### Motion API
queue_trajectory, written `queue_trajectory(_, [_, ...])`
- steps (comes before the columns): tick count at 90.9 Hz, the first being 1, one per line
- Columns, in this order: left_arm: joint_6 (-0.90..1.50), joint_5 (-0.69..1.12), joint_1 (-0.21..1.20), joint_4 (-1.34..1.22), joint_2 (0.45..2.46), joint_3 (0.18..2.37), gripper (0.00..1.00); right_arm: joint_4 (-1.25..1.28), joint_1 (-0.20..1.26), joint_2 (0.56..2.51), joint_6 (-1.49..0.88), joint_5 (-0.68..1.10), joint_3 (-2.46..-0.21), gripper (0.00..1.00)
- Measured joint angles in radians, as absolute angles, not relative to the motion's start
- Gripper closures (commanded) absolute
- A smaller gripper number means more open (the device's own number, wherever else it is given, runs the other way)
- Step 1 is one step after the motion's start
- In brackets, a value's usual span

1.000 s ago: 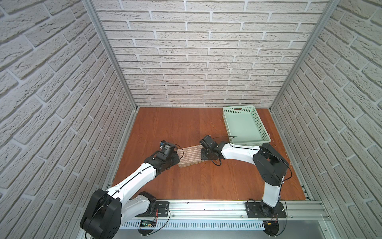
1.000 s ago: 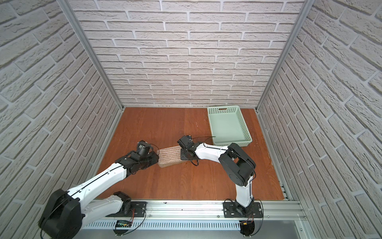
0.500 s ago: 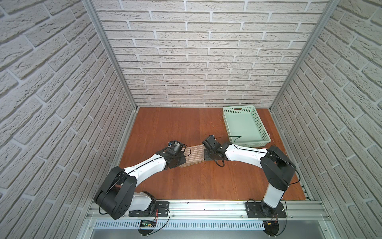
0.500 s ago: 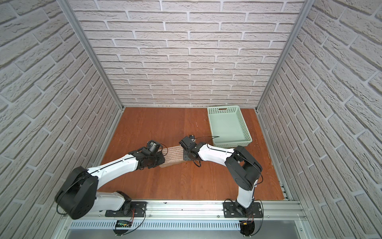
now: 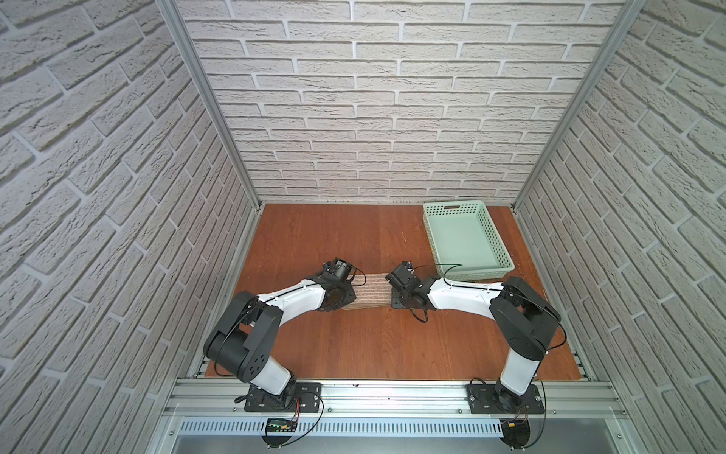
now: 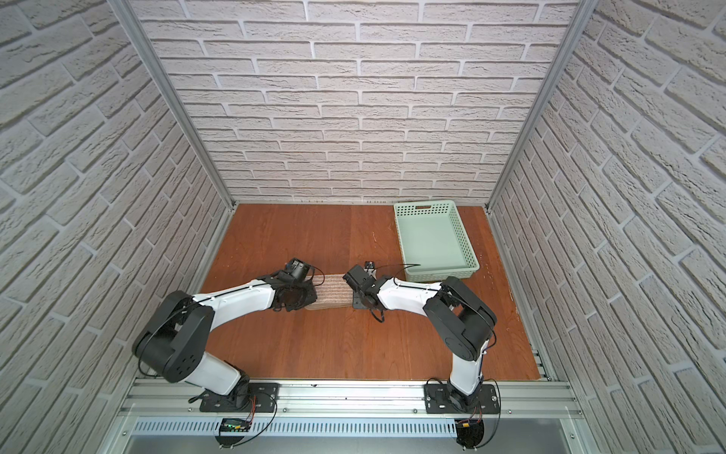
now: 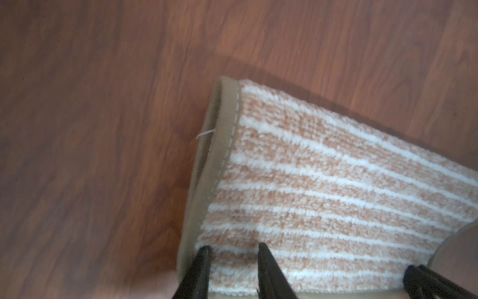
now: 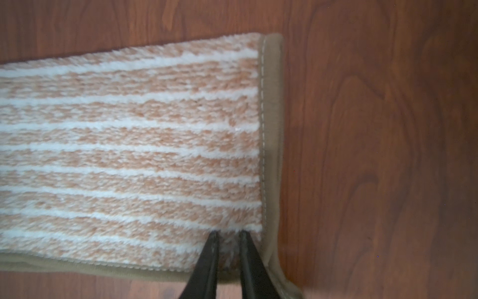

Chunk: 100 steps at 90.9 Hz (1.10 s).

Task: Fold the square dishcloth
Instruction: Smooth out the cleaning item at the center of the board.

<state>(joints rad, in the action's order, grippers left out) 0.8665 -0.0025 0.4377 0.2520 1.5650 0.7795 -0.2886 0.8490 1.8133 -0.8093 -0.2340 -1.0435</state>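
A pale green perforated plastic basket (image 5: 451,205) sits empty at about two o'clock on the reddish-brown wooden tabletop (image 5: 345,236), its long side running toward twelve. White brick-pattern walls (image 5: 373,98) close the space at nine, twelve and three, joined by slim aluminium corner posts (image 5: 208,102). At six o'clock runs an aluminium rail (image 5: 393,397), with a slotted cable duct (image 5: 393,428) and a small board with a green display (image 5: 279,425) below it.

The square dishcloth (image 8: 129,145) is fluffy cloth with a smooth hem (image 8: 271,129); the table (image 5: 353,346) is faintly glossy wood.
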Motion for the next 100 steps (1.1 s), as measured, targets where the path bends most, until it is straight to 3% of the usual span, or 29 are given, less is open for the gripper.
queue_trajectory(40, [0.82, 0.036, 0.408, 0.245, 1.587, 0.816, 0.65, -0.321, 0.807, 1.742, -0.807, -0.284, -1.039, 0.75])
queue_trajectory(75, [0.805, 0.037, 0.439, 0.321, 1.567, 0.96, 0.68, -0.377, 0.751, 1.782, -0.723, -0.296, -1.207, 0.83])
queue_trajectory(100, [0.794, 0.025, 0.386, 0.314, 1.691, 1.062, 0.75, -0.378, 0.709, 1.884, -0.698, -0.263, -1.275, 0.84])
